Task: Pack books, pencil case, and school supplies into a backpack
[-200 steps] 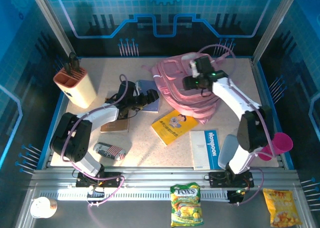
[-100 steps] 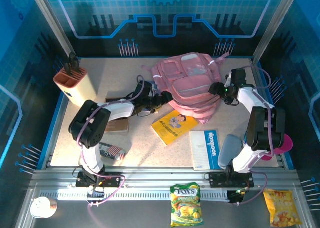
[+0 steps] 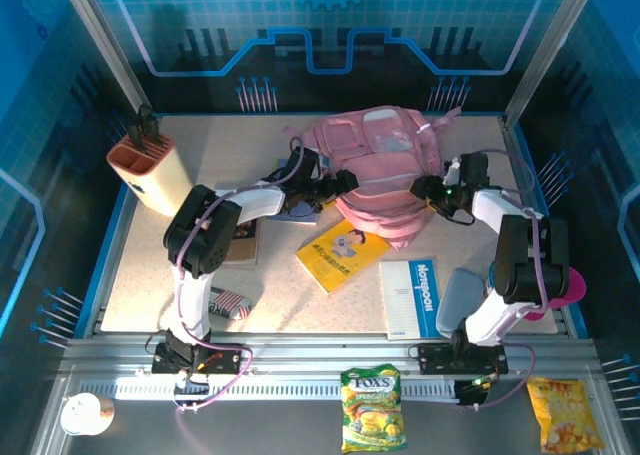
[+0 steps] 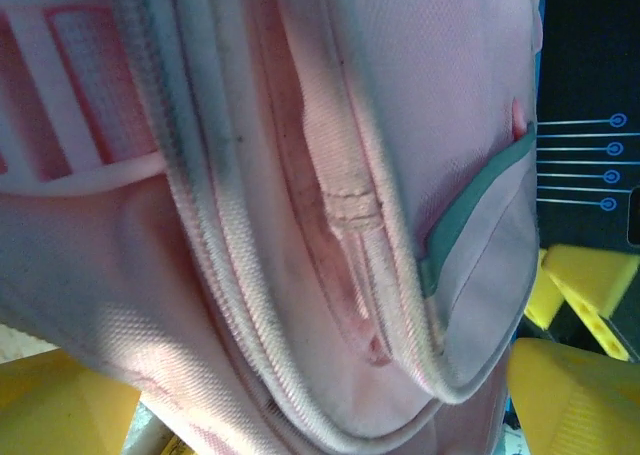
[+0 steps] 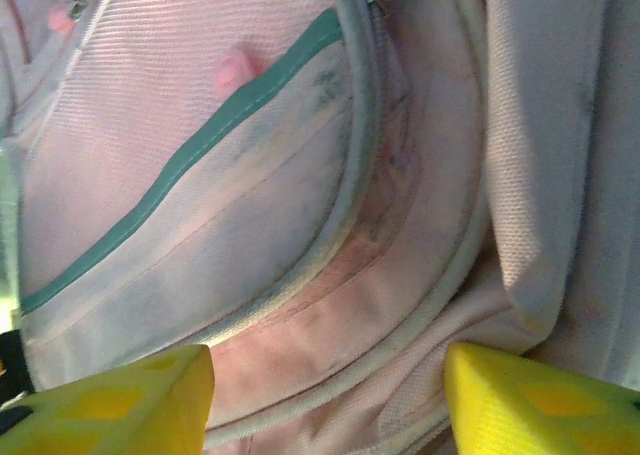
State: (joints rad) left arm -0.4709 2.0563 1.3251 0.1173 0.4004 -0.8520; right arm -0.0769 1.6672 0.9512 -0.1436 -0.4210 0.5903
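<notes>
- Candy bag (image 3: 371,408) in green and yellow lies on the near rail between my two bases, with a yellow snack bag (image 3: 565,412) further right.
- The pencil case (image 3: 222,301) lies on the tabletop (image 3: 270,140) beside my left arm's lower link, well apart from the backpack.
- The white book (image 3: 412,297) with the blue band lies flat in front of my right base.
- The yellow book (image 3: 340,255) lies at an angle near the middle, just short of the backpack's near edge.
- The dark brown book (image 3: 243,247) lies partly under my left arm, and a corner of the blue-purple book (image 3: 303,209) shows beneath my left forearm.
- My left end effector (image 3: 345,180) is at the backpack's left side. In the wrist view (image 4: 320,385) its jaws stand wide apart with pink fabric and a zipper seam between them.
- My right end effector (image 3: 422,187) is at the backpack's right side. In the wrist view (image 5: 325,395) its jaws are apart, with a teal-edged pocket ahead of them. I cannot tell whether they press the fabric.
- The pink backpack (image 3: 375,165) lies flat at the far middle of the tabletop, between my two end effectors.
- The beige holder (image 3: 150,170) stands at the far left corner.
</notes>
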